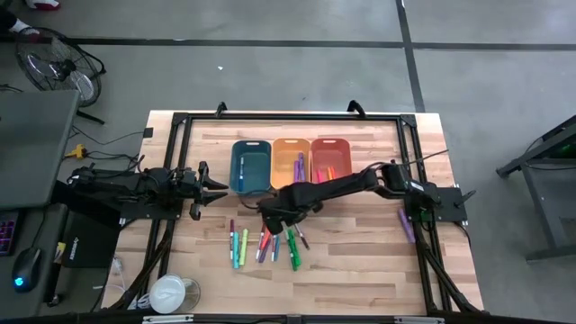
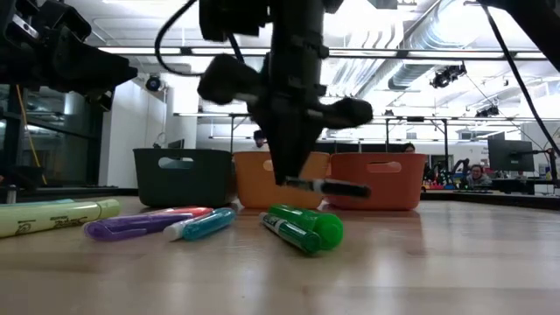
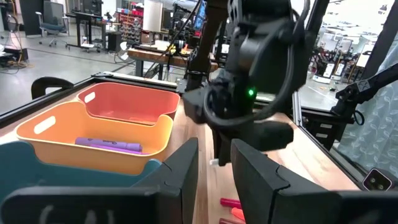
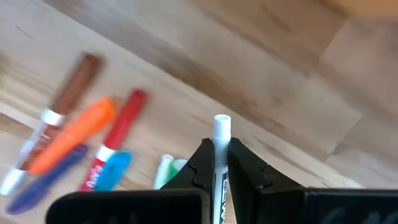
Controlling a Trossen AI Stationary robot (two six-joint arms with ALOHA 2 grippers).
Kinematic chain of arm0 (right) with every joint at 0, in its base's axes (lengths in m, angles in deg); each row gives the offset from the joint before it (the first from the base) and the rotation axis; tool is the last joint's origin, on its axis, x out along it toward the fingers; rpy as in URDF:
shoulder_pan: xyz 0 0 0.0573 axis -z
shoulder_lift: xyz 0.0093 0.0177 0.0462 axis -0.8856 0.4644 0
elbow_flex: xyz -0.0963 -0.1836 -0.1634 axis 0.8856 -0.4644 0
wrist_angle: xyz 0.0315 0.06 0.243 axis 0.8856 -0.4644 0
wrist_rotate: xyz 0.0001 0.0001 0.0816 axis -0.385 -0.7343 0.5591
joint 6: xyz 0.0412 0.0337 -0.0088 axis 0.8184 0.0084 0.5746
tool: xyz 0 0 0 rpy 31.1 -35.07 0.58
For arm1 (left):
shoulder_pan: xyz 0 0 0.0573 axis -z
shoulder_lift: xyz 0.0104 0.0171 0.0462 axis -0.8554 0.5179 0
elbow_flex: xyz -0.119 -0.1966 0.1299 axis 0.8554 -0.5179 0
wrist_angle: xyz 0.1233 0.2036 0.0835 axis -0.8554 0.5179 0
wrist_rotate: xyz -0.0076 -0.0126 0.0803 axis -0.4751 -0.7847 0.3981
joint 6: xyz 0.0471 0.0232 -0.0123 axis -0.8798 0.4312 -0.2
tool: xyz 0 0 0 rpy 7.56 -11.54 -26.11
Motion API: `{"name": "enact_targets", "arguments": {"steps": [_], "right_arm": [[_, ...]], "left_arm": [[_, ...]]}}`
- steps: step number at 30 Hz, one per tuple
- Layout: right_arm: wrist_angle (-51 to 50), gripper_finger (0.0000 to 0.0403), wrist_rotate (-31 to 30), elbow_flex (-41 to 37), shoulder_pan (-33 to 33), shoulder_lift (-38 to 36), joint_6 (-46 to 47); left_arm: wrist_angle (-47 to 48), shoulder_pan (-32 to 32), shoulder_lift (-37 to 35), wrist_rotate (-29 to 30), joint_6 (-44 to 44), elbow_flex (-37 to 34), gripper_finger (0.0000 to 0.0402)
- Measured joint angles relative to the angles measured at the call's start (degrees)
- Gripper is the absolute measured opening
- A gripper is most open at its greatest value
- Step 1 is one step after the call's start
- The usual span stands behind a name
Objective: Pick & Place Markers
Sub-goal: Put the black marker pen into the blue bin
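- Right wrist view shows the right end effector (image 4: 217,163) clenched on a white-tipped marker (image 4: 221,134), lifted above the counter (image 4: 298,81) near the scattered markers (image 1: 265,245).
- To do this carry well, I judge it should keep the grip firm, lift the marker clear of the rim, and let go only over a bin.
- Left end effector (image 1: 214,186) waits beside the teal bin (image 1: 250,166), fingers partly apart, holding nothing.
- Counted: three bins, teal, yellow-orange bin (image 1: 290,161) and orange bin (image 1: 330,158); roughly nine markers lie loose, overlap blurs the count.
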Motion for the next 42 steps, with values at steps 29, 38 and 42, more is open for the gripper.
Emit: {"name": "enact_targets", "arguments": {"steps": [29, 38, 42], "right_arm": [[17.51, 0.0015, -17.65, 17.05, 10.96, -0.42, -11.56], [22.55, 0.0015, -20.67, 17.19, 13.82, 0.46, -11.11], [24.03, 0.0017, -17.47, 17.10, 14.29, 3.52, -10.45]], "left_arm": [[0.00, 0.01, 0.00, -0.01, 0.00, -0.01, 0.0094], [0.00, 0.02, 0.02, -0.02, -0.02, 0.00, 0.0094], [0.00, 0.02, 0.00, -0.02, 0.00, 0.00, 0.0094]]}}
